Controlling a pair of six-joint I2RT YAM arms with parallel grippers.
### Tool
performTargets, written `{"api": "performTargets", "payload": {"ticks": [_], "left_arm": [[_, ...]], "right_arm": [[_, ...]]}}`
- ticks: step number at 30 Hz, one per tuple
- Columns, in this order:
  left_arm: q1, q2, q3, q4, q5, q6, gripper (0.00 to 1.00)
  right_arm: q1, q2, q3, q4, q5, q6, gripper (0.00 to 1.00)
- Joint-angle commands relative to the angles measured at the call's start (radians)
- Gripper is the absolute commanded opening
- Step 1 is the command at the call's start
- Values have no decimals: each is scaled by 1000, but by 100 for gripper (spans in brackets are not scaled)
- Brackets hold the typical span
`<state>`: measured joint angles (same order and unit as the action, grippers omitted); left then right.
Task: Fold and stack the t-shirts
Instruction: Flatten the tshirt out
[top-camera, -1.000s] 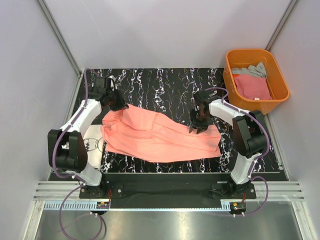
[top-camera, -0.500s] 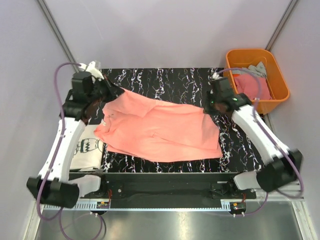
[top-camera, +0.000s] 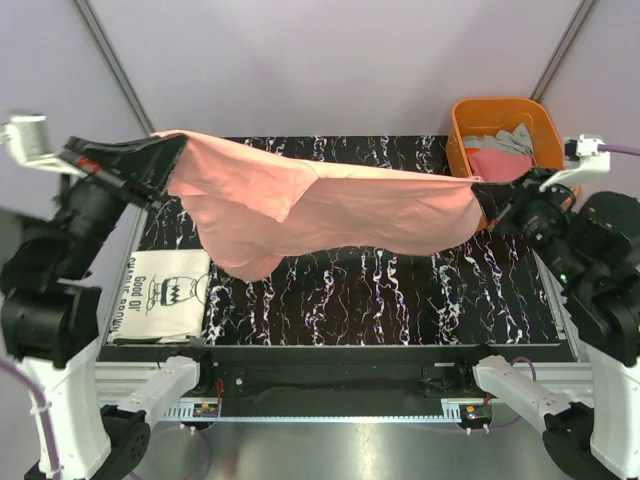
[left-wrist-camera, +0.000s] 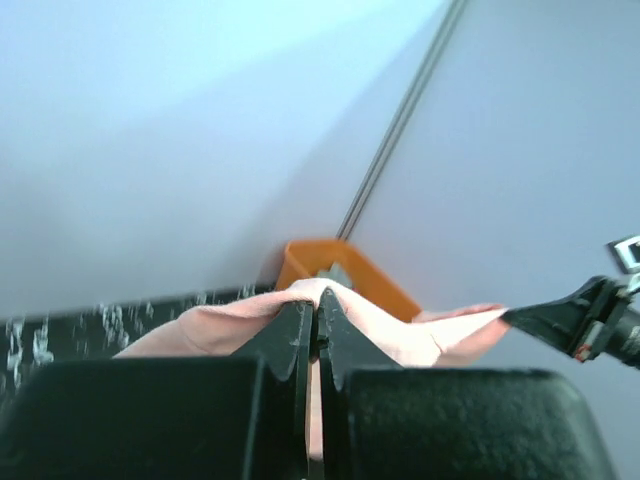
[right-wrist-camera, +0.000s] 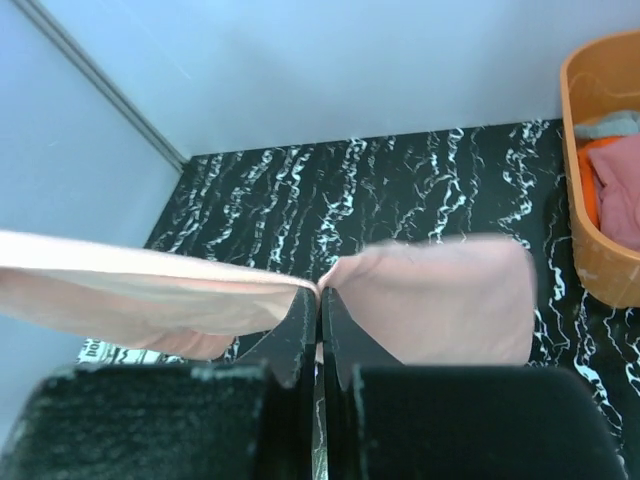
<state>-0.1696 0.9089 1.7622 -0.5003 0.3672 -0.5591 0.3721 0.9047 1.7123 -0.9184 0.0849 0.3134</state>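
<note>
Up off the black marbled table (top-camera: 400, 290) had come the salmon-pink t-shirt (top-camera: 330, 205), flat a second earlier and by then stretched in the air between my arms, its middle sagging. A white printed t-shirt (top-camera: 170, 295) lay at the table's left edge. The orange tub (top-camera: 455, 125) at the far right held what looked like pink and grey tees. My left gripper (left-wrist-camera: 316, 305) and right gripper (right-wrist-camera: 320, 295) each pinched an upper edge of the salmon shirt, jaws clamped tight.
</note>
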Motion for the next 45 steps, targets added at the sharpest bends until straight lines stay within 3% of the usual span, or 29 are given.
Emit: {"api": "performTargets", "payload": {"ticks": [1, 6, 10, 17, 22, 26, 32, 38, 41, 42, 43, 45], "left_arm": [[-5, -8, 132, 57, -37, 2, 0], [-2, 76, 252, 63, -71, -7, 0], [-4, 183, 257, 77, -83, 16, 0], [-1, 361, 63, 219, -169, 68, 0], [41, 565, -27, 284, -174, 154, 0], [84, 779, -104, 434, -174, 189, 0], [142, 1103, 29, 494, -128, 182, 0], [154, 1238, 144, 490, -131, 209, 1], [154, 1243, 169, 429, -151, 217, 17], [154, 1234, 171, 405, -168, 215, 42], [154, 1222, 169, 379, -194, 214, 51], [151, 1174, 160, 294, -275, 223, 75]], "right_arm": [[-1, -18, 49, -20, -22, 1, 0], [-2, -7, 116, 1, 28, 23, 0], [-1, 75, 124, 13, 149, 23, 0], [-4, 394, 150, 85, 292, -54, 0], [-24, 578, 77, 222, 328, -105, 0], [-54, 811, 70, 345, 346, -149, 0], [-130, 1164, 268, 380, 294, -181, 0], [-153, 1347, 420, 375, 262, -172, 0], [-159, 1369, 449, 371, 219, -171, 10], [-160, 1369, 452, 368, 202, -165, 16], [-160, 1367, 461, 348, 179, -148, 32], [-162, 1364, 477, 317, 165, -137, 49]]}}
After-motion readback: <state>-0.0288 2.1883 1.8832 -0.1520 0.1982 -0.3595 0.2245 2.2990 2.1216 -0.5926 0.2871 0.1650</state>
